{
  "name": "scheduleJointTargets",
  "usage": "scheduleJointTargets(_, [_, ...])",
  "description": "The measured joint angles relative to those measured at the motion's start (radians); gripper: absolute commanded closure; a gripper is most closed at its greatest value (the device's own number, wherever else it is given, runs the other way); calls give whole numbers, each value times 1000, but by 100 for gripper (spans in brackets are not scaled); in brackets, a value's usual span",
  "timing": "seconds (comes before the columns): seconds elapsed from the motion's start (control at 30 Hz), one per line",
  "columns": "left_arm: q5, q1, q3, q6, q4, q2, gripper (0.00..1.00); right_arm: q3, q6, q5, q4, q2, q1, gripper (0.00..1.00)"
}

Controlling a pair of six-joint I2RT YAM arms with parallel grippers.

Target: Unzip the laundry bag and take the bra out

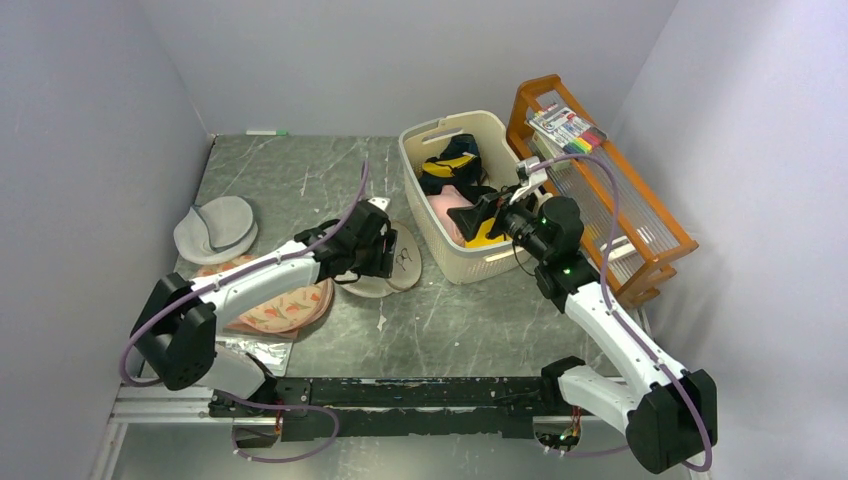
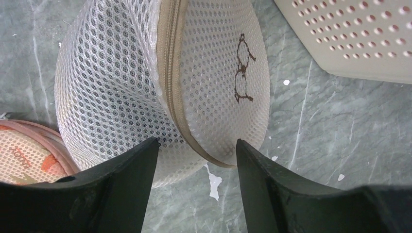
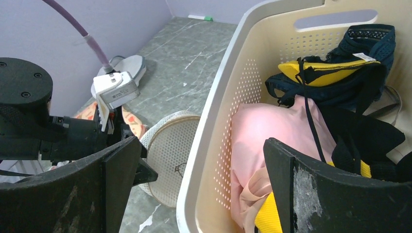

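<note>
Cream perforated plastic basket holds pink, yellow and navy garments. Cream-white mesh laundry bag is zipped. Left gripper and right gripper are spread.

Cream-white honeycomb mesh covers the laundry bag, its zip beige and its logo dark brown. The table is grey marble veined white. The pink bag carries orange-red print, and the basket is cream and perforated.
</note>
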Motion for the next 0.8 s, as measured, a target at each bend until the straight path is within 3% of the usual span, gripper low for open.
scheduleJointTargets(0.33, [0,0,43,-14,1,46,53,-1,-31,1,-17,-23,0,0])
scheduleJointTargets(0.53, [16,4,67,-17,-8,71,72,-1,-47,-3,-34,-31,0,0])
scheduleJointTargets(0.67, [66,29,69,-31,-6,43,92,-1,-53,-21,-43,-29,0,0])
scheduleJointTargets(0.8, [170,112,58,-48,10,-34,93,0,-60,-73,-43,-10,0,0])
